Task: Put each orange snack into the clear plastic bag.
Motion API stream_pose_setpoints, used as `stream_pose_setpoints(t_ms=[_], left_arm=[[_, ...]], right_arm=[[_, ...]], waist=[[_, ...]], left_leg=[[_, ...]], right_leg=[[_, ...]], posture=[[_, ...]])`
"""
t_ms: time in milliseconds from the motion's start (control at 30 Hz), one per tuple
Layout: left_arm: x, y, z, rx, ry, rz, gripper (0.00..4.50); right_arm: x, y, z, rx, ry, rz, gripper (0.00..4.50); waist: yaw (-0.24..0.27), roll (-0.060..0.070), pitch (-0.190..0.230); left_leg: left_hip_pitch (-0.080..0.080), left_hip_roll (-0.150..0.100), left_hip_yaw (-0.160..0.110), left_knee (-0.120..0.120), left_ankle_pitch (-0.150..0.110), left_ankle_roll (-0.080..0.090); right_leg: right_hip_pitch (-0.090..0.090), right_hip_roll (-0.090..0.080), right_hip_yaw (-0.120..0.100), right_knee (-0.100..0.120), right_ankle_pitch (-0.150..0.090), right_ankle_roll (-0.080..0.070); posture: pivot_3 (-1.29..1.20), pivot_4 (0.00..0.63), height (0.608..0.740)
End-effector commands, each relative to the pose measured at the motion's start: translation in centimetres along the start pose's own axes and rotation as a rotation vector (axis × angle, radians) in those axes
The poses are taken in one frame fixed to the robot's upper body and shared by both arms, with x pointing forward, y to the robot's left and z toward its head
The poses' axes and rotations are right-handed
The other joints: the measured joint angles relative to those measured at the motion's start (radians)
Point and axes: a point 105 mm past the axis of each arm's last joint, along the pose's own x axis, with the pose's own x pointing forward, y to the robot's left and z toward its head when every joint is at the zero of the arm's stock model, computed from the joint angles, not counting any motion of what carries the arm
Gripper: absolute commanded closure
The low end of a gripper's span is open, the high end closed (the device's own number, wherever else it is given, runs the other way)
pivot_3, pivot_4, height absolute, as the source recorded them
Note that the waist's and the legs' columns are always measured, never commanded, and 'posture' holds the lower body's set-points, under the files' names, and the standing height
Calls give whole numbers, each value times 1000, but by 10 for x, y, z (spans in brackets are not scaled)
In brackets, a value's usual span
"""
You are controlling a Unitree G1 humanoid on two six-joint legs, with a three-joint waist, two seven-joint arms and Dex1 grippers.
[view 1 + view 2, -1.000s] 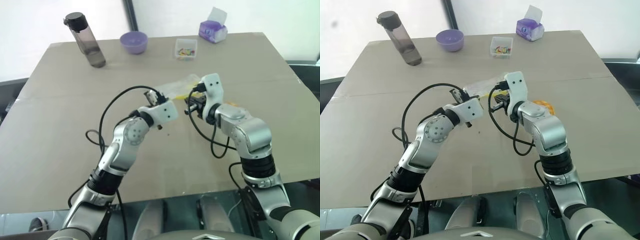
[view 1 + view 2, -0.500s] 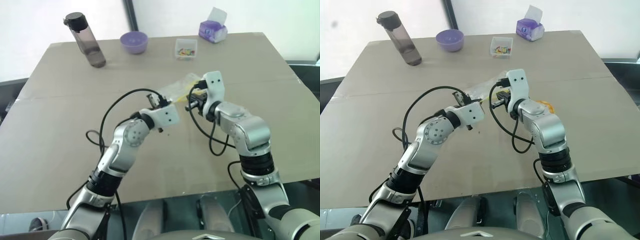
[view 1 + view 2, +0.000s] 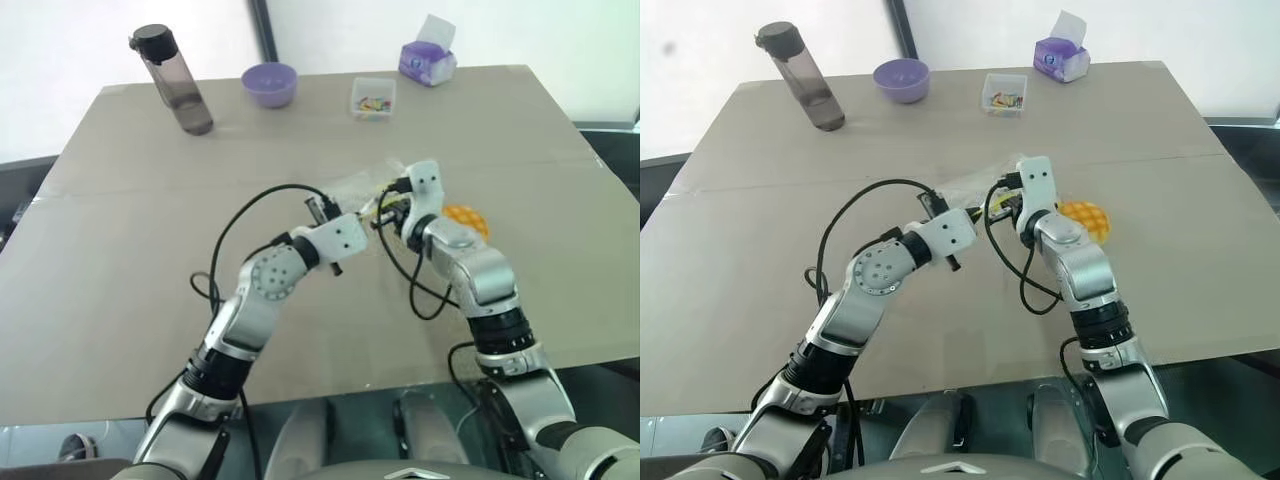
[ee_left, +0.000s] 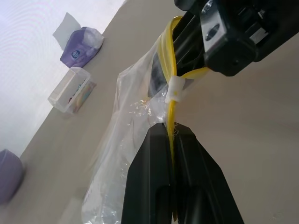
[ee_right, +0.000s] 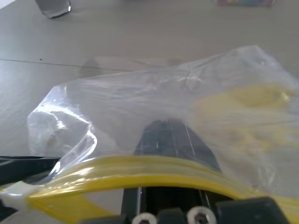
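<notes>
Both end effectors, left (image 4: 172, 135) and right (image 3: 1012, 203), clamped on clear plastic bag (image 3: 352, 186) yellow zip strip. Bag dropped lower, closer to orange snack (image 3: 1084, 218) on desk (image 3: 120, 250); mouth barely spread, snack not in yet.

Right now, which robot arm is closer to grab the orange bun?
The right one, probably. The orange snack lies on the table beside the right gripper. But both it and the left gripper are shut on the clear plastic bag.
</notes>
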Motion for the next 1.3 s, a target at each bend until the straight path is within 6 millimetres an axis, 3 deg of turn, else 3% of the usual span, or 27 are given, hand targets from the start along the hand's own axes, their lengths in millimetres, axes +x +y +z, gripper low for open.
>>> stream_pose_setpoints(t_ms=[33,133,233,367,467,500,733,900,1167,1233,1300], left_arm=[[-2,9,13,-5,-62,19,4500],[-1,10,15,-25,-72,20,4500],[-1,14,15,-30,-75,27,4500],[-2,19,15,-48,-77,43,4500],[-2,20,13,-49,-70,46,4500],[-3,19,12,-49,-69,47,4500],[-2,17,11,-52,-54,55,4500],[-3,24,2,-64,-5,102,4500],[-4,36,-14,-82,80,184,4500],[-5,39,-18,-87,96,199,4500],[-5,41,-19,-95,99,211,4500]], right_arm=[[0,3,12,-106,-90,15,4466],[2,-1,-7,-321,-36,4,4466],[2,-10,-16,-466,-28,-10,3687],[2,-23,-11,-555,-54,-40,1796],[2,-20,-11,-676,-82,-24,273],[2,-19,-11,-695,-88,-17,125],[2,-17,-14,-729,-95,3,125],[-6,-9,-3,-674,-140,71,125],[-51,18,23,-583,-240,344,125],[-62,16,23,-544,-211,379,125],[-77,-12,31,-317,-198,328,125]], waist=[[-2,0,0],[-1,0,0],[1,0,0],[1,0,0],[-3,0,0],[-3,0,0],[1,0,0],[1,0,0],[7,0,0],[8,0,0],[14,0,0]], left_leg=[[0,0,0,0,0,0],[0,0,0,0,0,0],[0,0,0,0,0,0],[0,0,0,0,0,0],[0,0,0,0,0,0],[0,0,0,0,0,0],[0,0,0,1,0,0],[0,0,0,1,0,0],[0,0,-1,1,0,0],[0,0,0,1,0,0],[0,0,-1,2,0,0]], right_leg=[[0,0,0,0,0,0],[0,0,0,0,0,0],[0,0,0,0,0,0],[0,0,0,0,0,0],[0,0,0,0,0,0],[0,0,0,0,0,0],[1,0,0,0,0,0],[1,0,0,0,0,0],[1,0,-1,-1,0,0],[1,0,0,-1,0,0],[2,0,-1,0,0,0]], posture=[[0,150,740],[0,150,740],[0,150,740],[0,150,740],[0,150,740],[0,150,740],[0,150,740],[0,150,740],[0,150,740],[0,150,740],[0,150,740]])
